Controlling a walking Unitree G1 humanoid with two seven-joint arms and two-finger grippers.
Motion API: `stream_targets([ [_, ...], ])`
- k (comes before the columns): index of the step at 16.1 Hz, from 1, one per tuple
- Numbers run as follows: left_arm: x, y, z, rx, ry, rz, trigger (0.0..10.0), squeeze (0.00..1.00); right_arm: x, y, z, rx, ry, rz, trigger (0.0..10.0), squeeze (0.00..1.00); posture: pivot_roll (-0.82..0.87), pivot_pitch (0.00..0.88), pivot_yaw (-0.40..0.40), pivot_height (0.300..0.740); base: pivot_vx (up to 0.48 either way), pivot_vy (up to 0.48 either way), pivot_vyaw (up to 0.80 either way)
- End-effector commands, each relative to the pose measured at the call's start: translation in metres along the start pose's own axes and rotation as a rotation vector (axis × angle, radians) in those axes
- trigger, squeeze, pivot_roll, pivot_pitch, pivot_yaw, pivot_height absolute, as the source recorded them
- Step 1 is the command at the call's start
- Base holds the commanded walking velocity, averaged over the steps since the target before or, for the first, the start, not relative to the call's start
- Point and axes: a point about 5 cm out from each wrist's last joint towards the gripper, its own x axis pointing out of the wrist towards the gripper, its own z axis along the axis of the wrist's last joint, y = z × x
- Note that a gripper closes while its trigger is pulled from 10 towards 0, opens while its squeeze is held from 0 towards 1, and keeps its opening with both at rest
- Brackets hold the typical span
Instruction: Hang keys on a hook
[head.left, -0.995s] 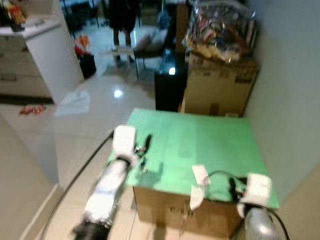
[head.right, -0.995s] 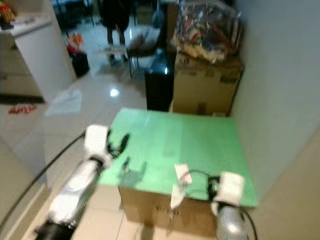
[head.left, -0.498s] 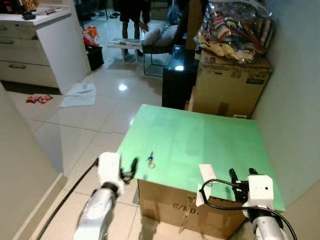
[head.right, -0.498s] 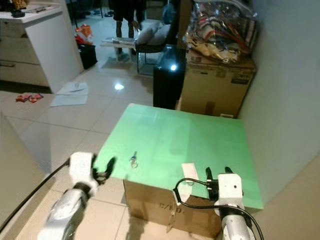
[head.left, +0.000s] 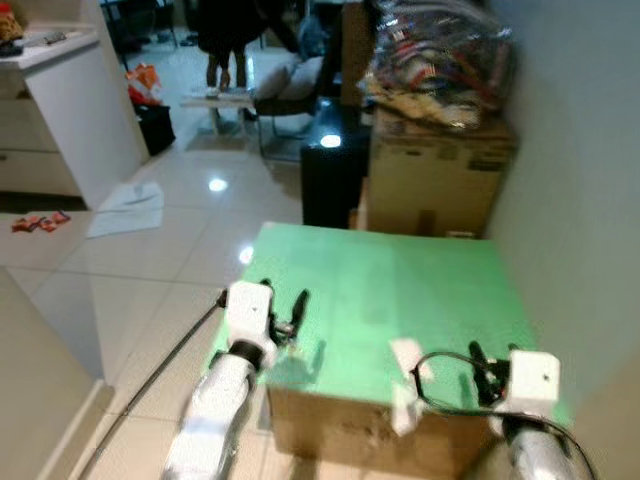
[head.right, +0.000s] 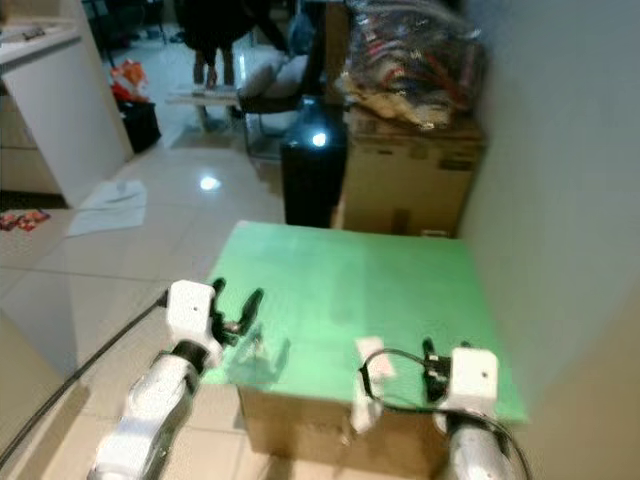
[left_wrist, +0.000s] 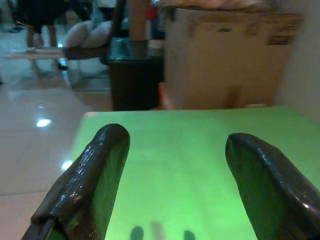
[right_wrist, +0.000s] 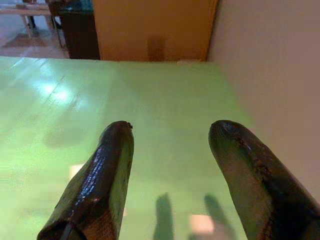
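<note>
Status: early stage; keys not yet picked up, no hook identifiable in the views.

- Worktop (head.left: 400, 290): green board on a cardboard box, wall on its right.
- Keys (head.right: 257, 347): small blurred item, judged to be the keys, lying on the worktop at its near-left edge, just beside the left gripper. Detail too blurred to confirm shape.
- Left gripper (head.left: 284, 307): at the near-left corner of the worktop, fingers (left_wrist: 90, 180) spread apart, nothing between them, pointing across the green surface.
- Right gripper (head.left: 482, 368): at the near-right edge, fingers (right_wrist: 102, 180) apart, nothing held. A white tag (head.left: 405, 355) lies near it.
- Far bkgd: a person's legs (head.left: 225, 45) on the tiled floor.

Remaining: grasp keys w/ left gripper, locate hook, hang.
</note>
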Motion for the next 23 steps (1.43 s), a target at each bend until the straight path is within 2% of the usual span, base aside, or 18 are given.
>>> stream_targets([
  [1, 0.003, -0.002, 0.006, 0.009, -0.025, 0.017, 10.0, 0.00, 0.001, -0.004, -0.008, 0.060, 0.068, -0.004, 10.0, 0.00, -0.19, 0.000, 0.006, 0.740, 0.454, 0.000, 0.00],
  [2, 0.004, 0.000, 0.006, 0.028, -0.017, 0.052, 10.0, 0.00, 0.002, -0.002, -0.015, 0.125, 0.118, -0.009, 10.0, 0.00, -0.19, 0.000, 0.007, 0.740, 0.304, 0.000, 0.00],
  [4, 0.006, 0.004, 0.010, 0.010, -0.027, 0.048, 10.0, 0.00, 0.004, 0.009, -0.032, 0.199, 0.244, 0.029, 10.0, 0.00, -0.17, 0.000, 0.011, 0.740, 0.000, 0.000, 0.00],
  [5, 0.006, 0.007, 0.012, 0.008, -0.031, 0.049, 10.0, 0.00, 0.006, 0.015, -0.035, 0.217, 0.268, 0.038, 10.0, 0.00, -0.17, 0.000, 0.014, 0.740, 0.000, 0.000, 0.00],
  [12, 0.005, 0.026, 0.023, 0.049, -0.044, 0.072, 10.0, 0.00, 0.021, 0.055, -0.048, 0.223, 0.354, 0.109, 10.0, 0.00, -0.12, 0.022, 0.032, 0.740, 0.000, 0.000, 0.00],
  [15, 0.003, 0.029, 0.023, 0.054, -0.045, 0.072, 10.0, 0.00, 0.022, 0.053, -0.048, 0.170, 0.334, 0.071, 10.0, 0.00, -0.12, 0.024, 0.032, 0.740, 0.000, 0.000, 0.00],
  [17, 0.000, 0.030, 0.022, 0.057, -0.038, 0.073, 10.0, 0.00, 0.020, 0.039, -0.034, 0.028, 0.182, -0.008, 10.0, 0.00, -0.12, 0.019, 0.031, 0.740, 0.000, 0.000, 0.00],
  [18, -0.001, 0.030, 0.021, 0.056, -0.034, 0.071, 10.0, 0.00, 0.018, 0.037, -0.033, 0.028, 0.171, -0.017, 10.0, 0.00, -0.12, 0.016, 0.029, 0.740, 0.000, 0.000, 0.00],
  [19, -0.003, 0.028, 0.019, 0.053, -0.029, 0.067, 10.0, 0.00, 0.012, 0.031, -0.038, 0.073, 0.211, -0.055, 10.0, 0.00, -0.13, 0.017, 0.028, 0.740, 0.000, 0.000, 0.00],
  [22, -0.007, 0.025, 0.016, 0.056, -0.017, 0.061, 10.0, 0.00, 0.000, 0.020, -0.048, 0.121, 0.275, -0.152, 10.0, 0.00, -0.14, 0.028, 0.023, 0.740, 0.000, 0.000, 0.00],
  [23, -0.008, 0.025, 0.015, 0.088, -0.014, 0.062, 10.0, 0.00, -0.006, 0.020, -0.048, 0.147, 0.272, -0.168, 10.0, 0.00, -0.15, 0.036, 0.028, 0.740, 0.000, 0.000, 0.00],
])
